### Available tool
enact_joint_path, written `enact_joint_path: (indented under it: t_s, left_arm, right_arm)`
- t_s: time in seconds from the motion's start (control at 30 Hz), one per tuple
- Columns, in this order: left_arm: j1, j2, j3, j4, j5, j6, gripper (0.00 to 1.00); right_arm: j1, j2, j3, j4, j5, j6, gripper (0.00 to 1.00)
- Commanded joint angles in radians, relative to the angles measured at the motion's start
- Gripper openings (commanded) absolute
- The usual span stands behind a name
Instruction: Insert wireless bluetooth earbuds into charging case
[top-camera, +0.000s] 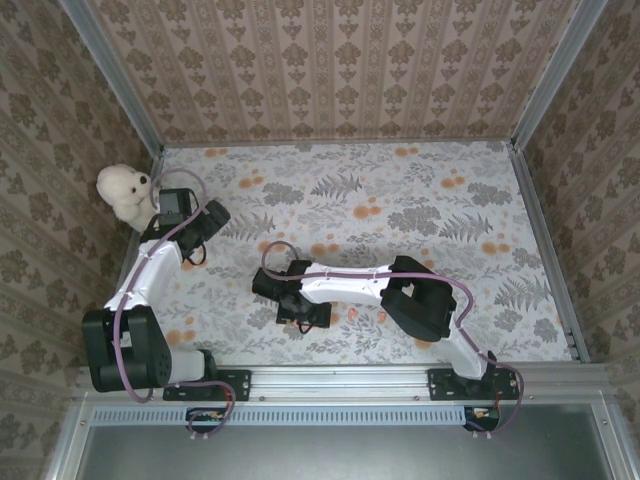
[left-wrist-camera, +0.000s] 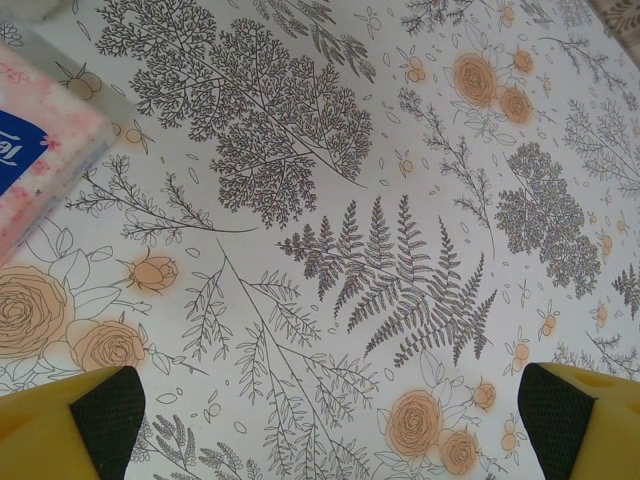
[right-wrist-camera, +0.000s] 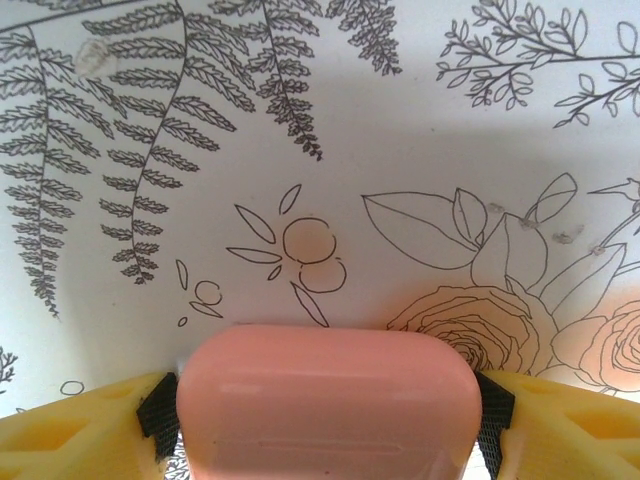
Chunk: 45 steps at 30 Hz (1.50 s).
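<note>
A pink, rounded charging case (right-wrist-camera: 330, 380) with its lid closed sits between the black pads of my right gripper (right-wrist-camera: 328, 415), which are still open around it just above the flowered tablecloth. In the top view the right gripper (top-camera: 298, 303) hangs low over the near middle of the table, and the arm hides the case. My left gripper (left-wrist-camera: 332, 415) is open wide with only tablecloth between its yellow fingers (left-wrist-camera: 60, 430). From above, the left gripper (top-camera: 188, 215) is at the table's left side. The earbuds are on the table to the right of my right gripper.
A white plush bear (top-camera: 122, 190) sits at the far left edge of the table. A pink and blue wrapped packet (left-wrist-camera: 35, 160) lies ahead and to the left of my left gripper. Patterned walls close in the table on three sides.
</note>
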Motion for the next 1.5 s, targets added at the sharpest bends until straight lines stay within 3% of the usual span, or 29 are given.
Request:
enact_joint_path:
  t_s: [0.0,0.2,0.53,0.9,1.03,1.2,1.47]
  left_arm:
    - [-0.008,-0.011,-0.008,0.009,0.007,-0.014,1.00]
    - [-0.017,0.002,-0.002,0.010,0.004,-0.015,1.00]
    - [-0.034,0.006,0.007,0.010,0.007,-0.014,1.00]
    - [-0.042,-0.024,-0.050,0.108,0.091,-0.005,1.00]
    - [-0.042,-0.041,-0.116,0.208,0.162,-0.021,1.00]
    - [-0.051,-0.042,-0.230,0.449,0.315,-0.074,1.00]
    - [-0.124,0.026,-0.347,0.834,0.507,-0.134,1.00]
  right_arm:
    - [-0.017,0.001,-0.027,-0.006,-0.001,0.002,0.80]
    - [-0.020,0.005,-0.021,-0.004,-0.005,-0.004,0.75]
    - [-0.018,-0.031,-0.025,0.008,0.015,-0.041,0.54]
    - [-0.073,-0.212,-0.093,0.083,0.101,-0.088,0.52]
    - [-0.162,-0.274,-0.127,0.145,0.107,-0.127,0.53]
    - [-0.314,-0.327,-0.169,0.253,0.077,-0.154,0.53]
    - [-0.488,-0.296,-0.147,0.412,-0.026,-0.112,0.53]
